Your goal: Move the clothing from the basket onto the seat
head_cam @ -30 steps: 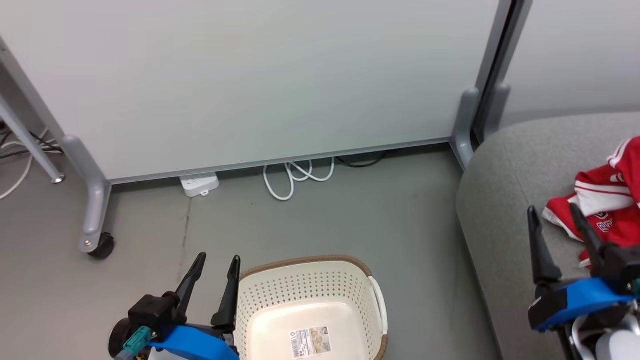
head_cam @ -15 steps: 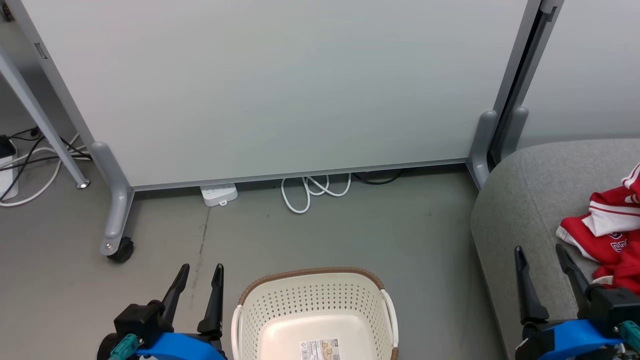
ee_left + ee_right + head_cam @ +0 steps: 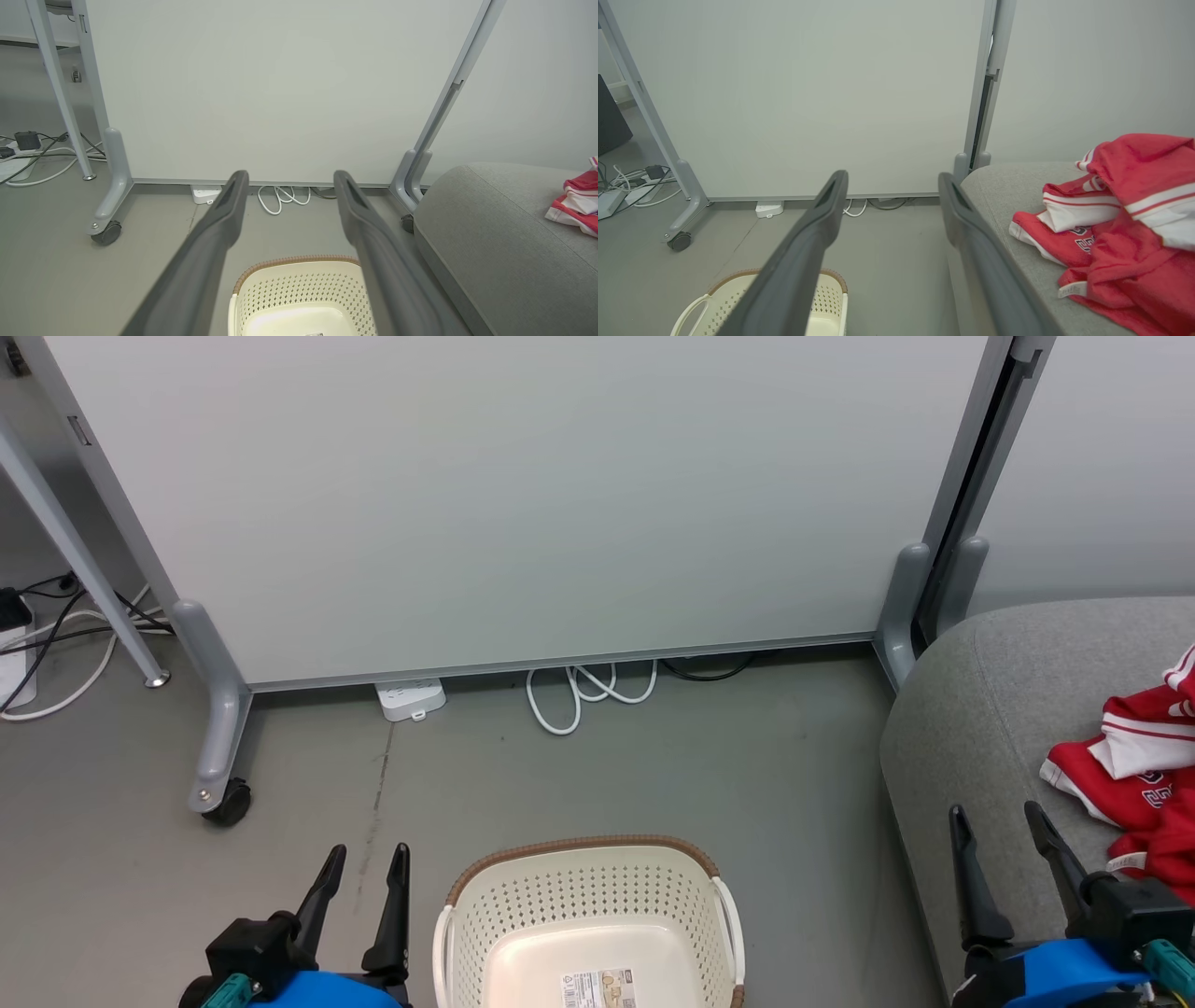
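Both tools are wide and holding nothing. Left tool (image 3: 370,851) is just left of the basket (image 3: 579,846). Right tool (image 3: 994,810) is well right of the basket, over the front edge of the seat (image 3: 980,709). Clothing (image 3: 1134,775) lies on the seat, right of the basket, past the right tool and well apart from the basket. The part of the basket floor I can see is bare apart from a label (image 3: 597,984).

My read: the transfer looks done, so the step now is to confirm and park.
- Tilt the head down to get the basket's near half before calling it empty.
- Jaws wide. Pull the right tool straight back from the seat, not sideways toward the fabric, since a loose hem could snag a finger.
- Hold the left tool off the basket rim so the basket doesn't shift.

Hidden or unsure:
- The basket's near half is cut off at the bottom of the head view, and both wrist views crop it too.
- The clothing runs off the right edge in the head and wrist views, so I can't count pieces.
- White fabric in the pile could be a separate item or trim; can't tell.
- Numerals are partly folded under and unreadable.
- Can't tell whether the right tool touches the seat or hangs above it.
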